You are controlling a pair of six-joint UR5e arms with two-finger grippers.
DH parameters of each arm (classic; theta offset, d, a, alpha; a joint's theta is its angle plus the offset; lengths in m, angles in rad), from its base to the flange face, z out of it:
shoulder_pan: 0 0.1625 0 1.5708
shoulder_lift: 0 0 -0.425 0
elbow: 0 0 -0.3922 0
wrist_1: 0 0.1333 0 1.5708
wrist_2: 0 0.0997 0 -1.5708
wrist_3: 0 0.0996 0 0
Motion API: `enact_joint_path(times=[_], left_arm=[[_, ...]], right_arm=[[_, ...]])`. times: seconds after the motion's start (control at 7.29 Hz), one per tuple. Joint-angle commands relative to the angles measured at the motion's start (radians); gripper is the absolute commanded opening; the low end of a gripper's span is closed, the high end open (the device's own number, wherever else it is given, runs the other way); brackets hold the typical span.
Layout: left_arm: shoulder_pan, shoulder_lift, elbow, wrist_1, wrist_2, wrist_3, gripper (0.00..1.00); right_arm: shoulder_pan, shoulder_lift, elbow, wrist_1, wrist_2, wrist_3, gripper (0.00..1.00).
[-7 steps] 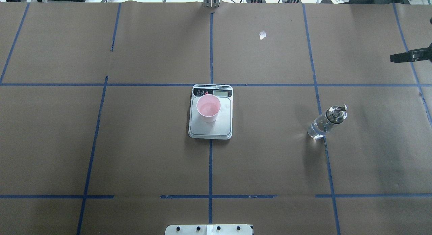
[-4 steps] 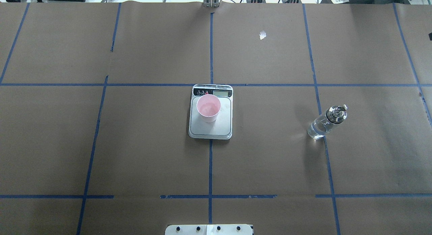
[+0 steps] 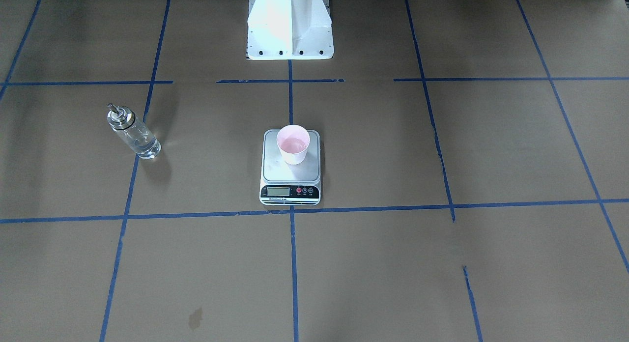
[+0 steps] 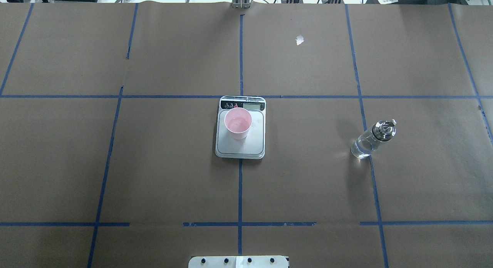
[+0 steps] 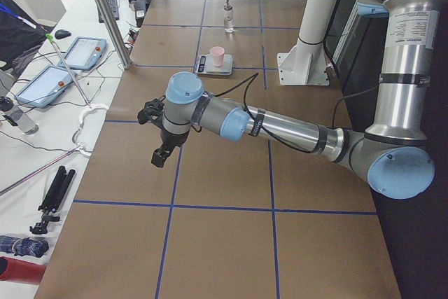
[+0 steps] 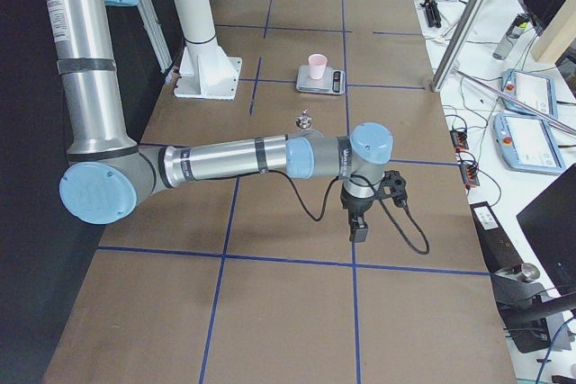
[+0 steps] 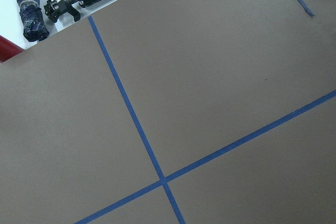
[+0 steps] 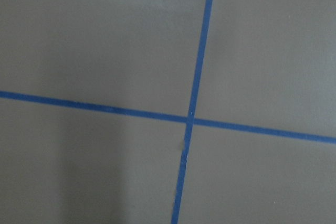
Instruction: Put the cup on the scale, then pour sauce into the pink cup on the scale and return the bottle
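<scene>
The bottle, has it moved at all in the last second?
No. In the overhead view the bottle stands in the same spot, its base at the blue tape line, to the right of the scale.

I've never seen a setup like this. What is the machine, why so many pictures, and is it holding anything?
It is a robot with a left arm and a right arm. Two pictures look down on the table, one from behind the robot, one facing it; two come from the table's ends; two come from cameras on the wrists and show mostly brown paper with blue tape. In the middle a pink cup stands on a kitchen scale. A small glass bottle stands alone on the robot's right. The left pincer and the right pincer hang over bare paper, away from both, holding neither; whether they are open I cannot tell.
</scene>
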Motion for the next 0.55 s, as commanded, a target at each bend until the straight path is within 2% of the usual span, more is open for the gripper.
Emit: enact_joint_path(times=[0.0,0.14,0.27,0.41], left_arm=[[0.0,0.005,0.014,0.003,-0.019,0.002,1.0],[0.0,0.006,0.047,0.014,-0.083,-0.003,1.0],[-0.003,0.012,0.078,0.003,-0.119,0.0,1.0],[-0.005,0.011,0.066,0.014,-0.121,-0.003,1.0]], right_arm=[[0.009,-0.126,0.005,0.103,0.03,0.003,1.0],[0.024,-0.134,0.007,0.106,0.083,0.0,1.0],[0.026,-0.133,0.005,0.106,0.085,-0.002,1.0],[0.026,-0.13,0.007,0.108,0.085,-0.002,1.0]])
